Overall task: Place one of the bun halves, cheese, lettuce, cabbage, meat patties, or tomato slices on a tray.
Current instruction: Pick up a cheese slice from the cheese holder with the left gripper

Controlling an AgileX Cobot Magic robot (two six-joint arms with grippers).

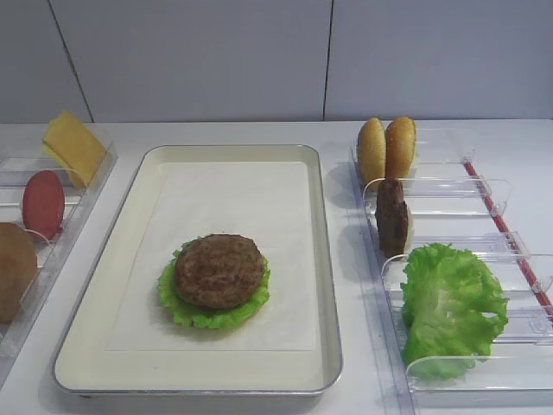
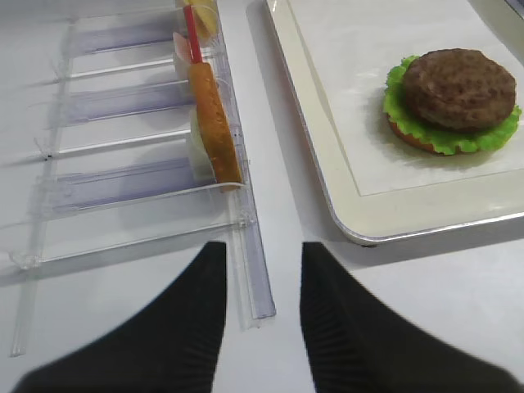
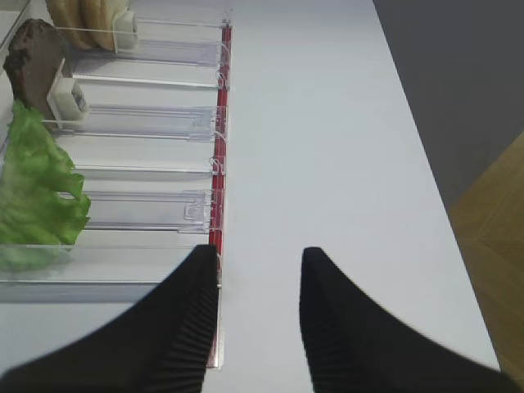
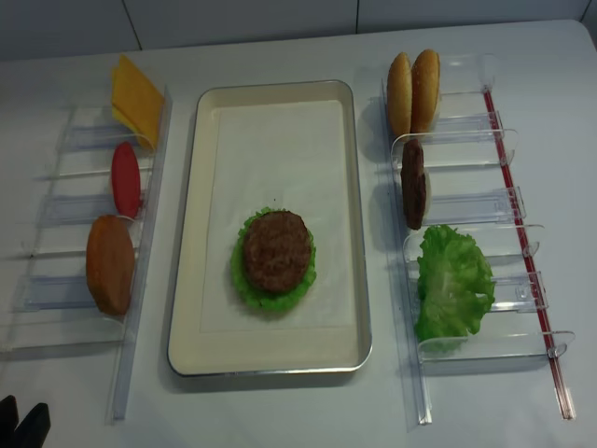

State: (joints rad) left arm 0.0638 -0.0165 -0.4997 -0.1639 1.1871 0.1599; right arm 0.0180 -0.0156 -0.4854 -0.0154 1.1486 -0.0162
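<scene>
The cream tray (image 1: pixel 324 259) holds a meat patty (image 1: pixel 219 270) on lettuce (image 1: pixel 186 309), with an orange-brown bun edge (image 2: pixel 409 137) under them. In the left bins stand the cheese (image 1: pixel 73 145), a tomato slice (image 1: pixel 43 204) and a bun half (image 1: pixel 15 270). The right bins hold two bun halves (image 1: pixel 387 149), a patty (image 1: pixel 392 216) and lettuce (image 1: pixel 451 307). Cabbage is out of view. My left gripper (image 2: pixel 262 254) is open and empty, raised by the near end of the left bins. My right gripper (image 3: pixel 260 258) is open and empty, beside the red strip (image 3: pixel 217 196).
Clear plastic bin racks (image 4: pixel 89 215) (image 4: pixel 476 187) flank the tray on both sides. The white paper liner (image 1: pixel 251 203) is bare behind the stack. In the right wrist view the table's right edge (image 3: pixel 434 188) drops to a wooden floor.
</scene>
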